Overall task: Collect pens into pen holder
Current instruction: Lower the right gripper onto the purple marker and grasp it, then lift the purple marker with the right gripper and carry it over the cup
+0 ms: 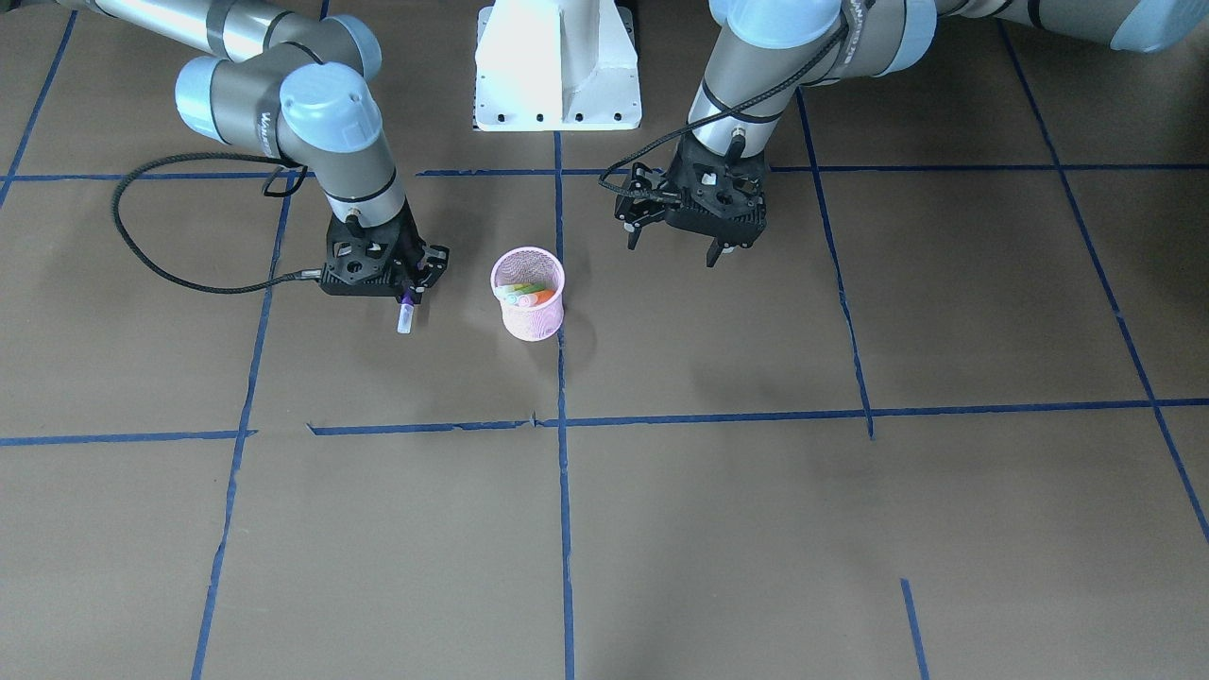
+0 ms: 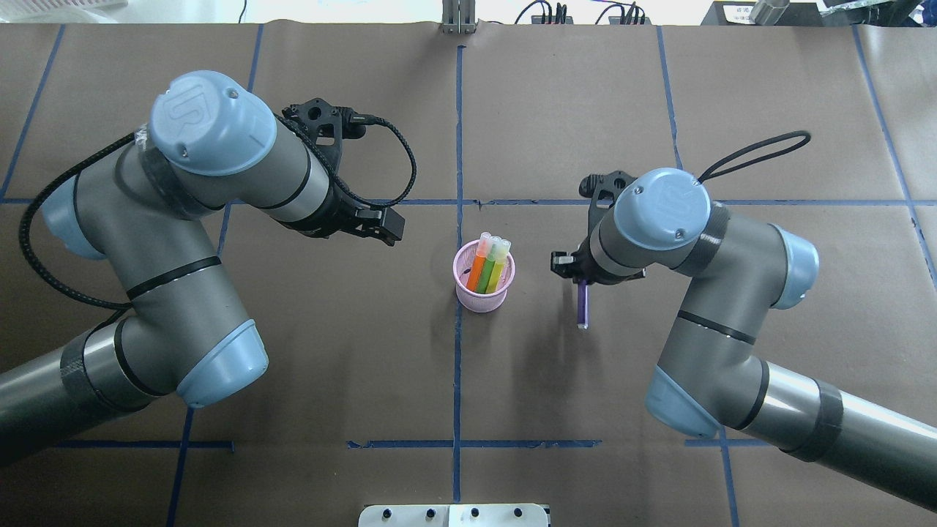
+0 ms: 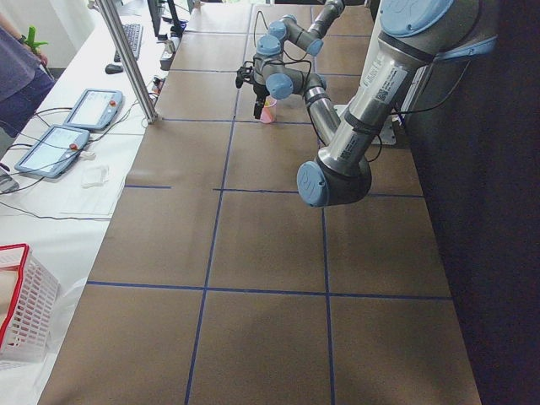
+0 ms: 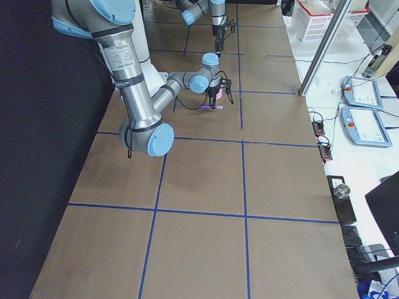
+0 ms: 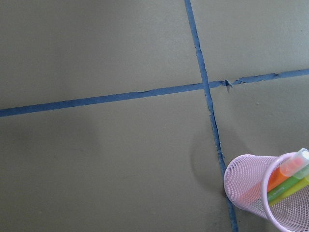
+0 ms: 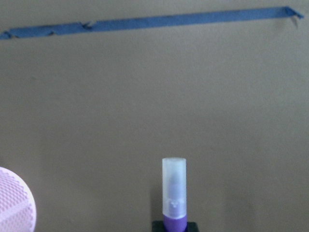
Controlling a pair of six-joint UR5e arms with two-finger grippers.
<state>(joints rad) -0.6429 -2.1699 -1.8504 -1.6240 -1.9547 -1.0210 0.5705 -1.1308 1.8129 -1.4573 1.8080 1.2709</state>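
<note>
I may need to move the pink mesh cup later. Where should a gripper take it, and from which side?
Probably pinch the rolled rim of the pen holder from above, one finger inside the wall, one outside, at the edge nearest the robot: the pens lean to the far edge, leaving that part open. The left gripper is open; the right gripper holds the purple pen.

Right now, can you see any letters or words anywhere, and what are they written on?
"UR": on the left arm's blue cap.
Lettering on the left arm's grey tube: too small to read.
Lettering on the right arm's grey tube: blurred, unreadable.
Faint mark on the purple pen, on its cap: too blurred to read.
No writing shows on the pen holder.
</note>
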